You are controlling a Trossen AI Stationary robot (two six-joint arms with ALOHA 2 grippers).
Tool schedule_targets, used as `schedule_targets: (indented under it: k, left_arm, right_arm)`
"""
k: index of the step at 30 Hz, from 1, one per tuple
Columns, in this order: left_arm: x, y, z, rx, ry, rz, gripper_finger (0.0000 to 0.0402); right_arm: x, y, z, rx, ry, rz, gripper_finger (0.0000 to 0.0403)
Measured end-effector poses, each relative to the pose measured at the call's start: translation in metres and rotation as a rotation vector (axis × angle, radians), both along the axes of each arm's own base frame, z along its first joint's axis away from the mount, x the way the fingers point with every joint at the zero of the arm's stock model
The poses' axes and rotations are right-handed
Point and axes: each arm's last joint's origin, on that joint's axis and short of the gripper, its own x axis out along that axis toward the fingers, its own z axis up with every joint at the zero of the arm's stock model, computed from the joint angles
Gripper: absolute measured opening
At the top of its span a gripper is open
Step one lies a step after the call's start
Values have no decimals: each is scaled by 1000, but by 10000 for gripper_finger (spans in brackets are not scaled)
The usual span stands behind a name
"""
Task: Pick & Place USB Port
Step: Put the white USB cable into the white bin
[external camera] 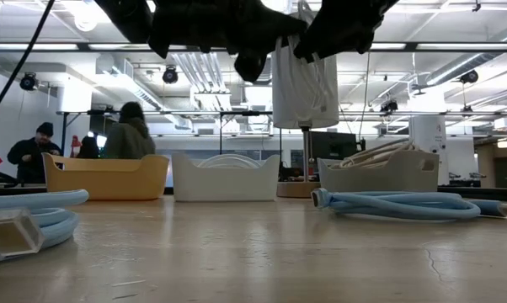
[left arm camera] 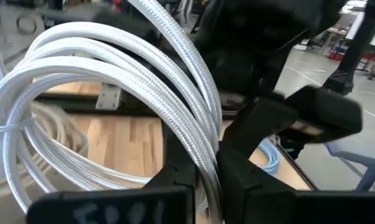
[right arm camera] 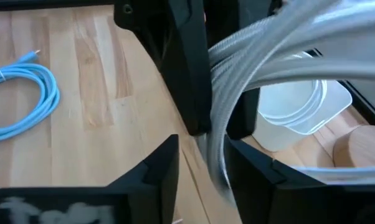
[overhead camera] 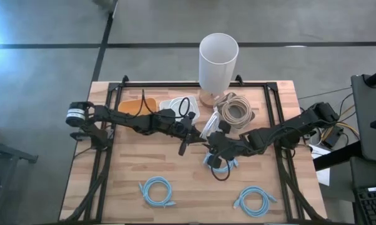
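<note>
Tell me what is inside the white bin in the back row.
In the white bin a coiled white cable shows above the rim in the low view. From above, the left arm covers part of the bin, so the rest cannot be seen.

Both arms matte black, slim jointed links, thin black cables alongside. Left arm (overhead camera: 122,119) has silver cylindrical base motor; right arm (overhead camera: 288,131) all dark. Tool fingers blocky black plastic.

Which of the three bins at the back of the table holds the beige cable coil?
The right-hand bin, beside the tall white cylinder. The middle one holds white cable; the orange one shows none.
</note>
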Motion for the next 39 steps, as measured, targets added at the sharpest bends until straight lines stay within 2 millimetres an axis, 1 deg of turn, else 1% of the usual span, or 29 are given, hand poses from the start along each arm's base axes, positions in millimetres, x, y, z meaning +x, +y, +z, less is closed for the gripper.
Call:
schedule_targets:
  k: [5,9,14,17,19,22,26,28,32,35,39]
  left_arm:
    - [-3,7,-10,-65,128,31,47]
    - [-11,26,-9,-90,210,91,41]
    - [-34,64,3,-162,273,121,32]
    - [-50,91,9,-231,288,75,37]
    - [-59,108,9,-271,294,19,40]
    - [-67,132,2,-308,290,-44,39]
    - [-72,158,-18,-382,325,-75,35]
    - [-70,165,-29,-418,345,-103,37]
    - [-68,170,-47,-485,375,-191,40]
    - [-68,172,-51,-502,375,-220,40]
    - [-69,171,-49,-486,349,-277,40]
  right_arm:
    - [-5,-1,11,-14,42,3,152]
    - [-10,-2,20,-25,73,3,165]
    - [-11,-3,23,-25,69,1,173]
    - [-11,-3,21,-29,78,1,173]
    - [-10,-2,19,-31,85,2,173]
    - [-8,-2,16,-34,94,1,174]
    - [-7,-1,13,-37,104,1,172]
    - [-6,-1,12,-39,109,1,172]
    - [-5,-1,10,-41,117,2,174]
    - [-5,-1,9,-42,117,2,173]
    - [-5,-1,9,-42,117,1,172]
